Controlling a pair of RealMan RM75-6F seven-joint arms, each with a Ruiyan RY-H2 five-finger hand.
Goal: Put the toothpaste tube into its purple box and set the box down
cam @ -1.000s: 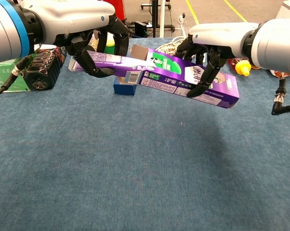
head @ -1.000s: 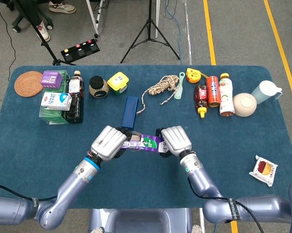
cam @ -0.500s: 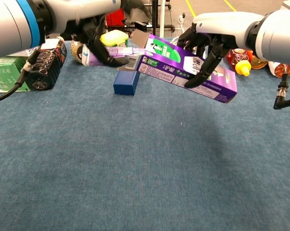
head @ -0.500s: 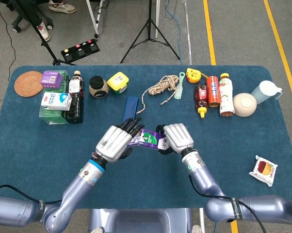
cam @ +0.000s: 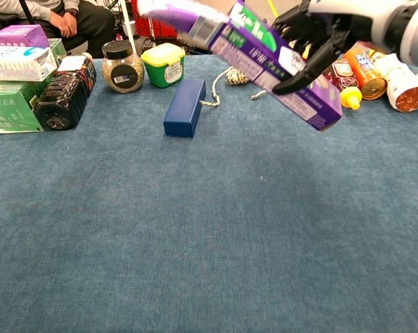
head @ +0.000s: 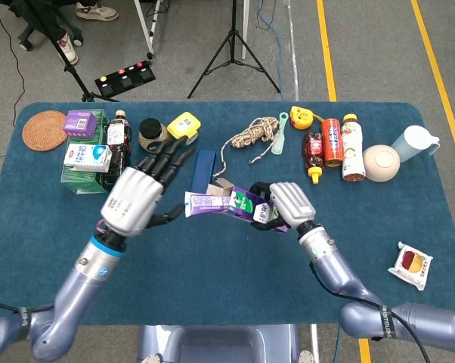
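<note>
My right hand (head: 288, 206) grips the purple box (head: 248, 205) above the table, tilted with its open end up and to the left. The toothpaste tube (head: 204, 203) sticks partly out of that open end. In the chest view the purple box (cam: 271, 64) hangs high at the top, the tube (cam: 169, 10) pokes out at its upper left, and the right hand (cam: 312, 35) wraps it from behind. My left hand (head: 139, 195) hovers left of the tube with fingers spread, holding nothing. It does not show in the chest view.
A dark blue box (head: 203, 172) lies on the blue cloth (cam: 195, 229) just behind the hands. A jar (cam: 122, 66), a yellow container (cam: 164, 64) and stacked cartons (cam: 18, 76) stand at back left. A rope (head: 250, 138) and bottles (head: 341, 147) lie at back right.
My left hand let go of the tube, spread its fingers and drew back to the left and up. The right hand raised the box with the tube still partly in it.
</note>
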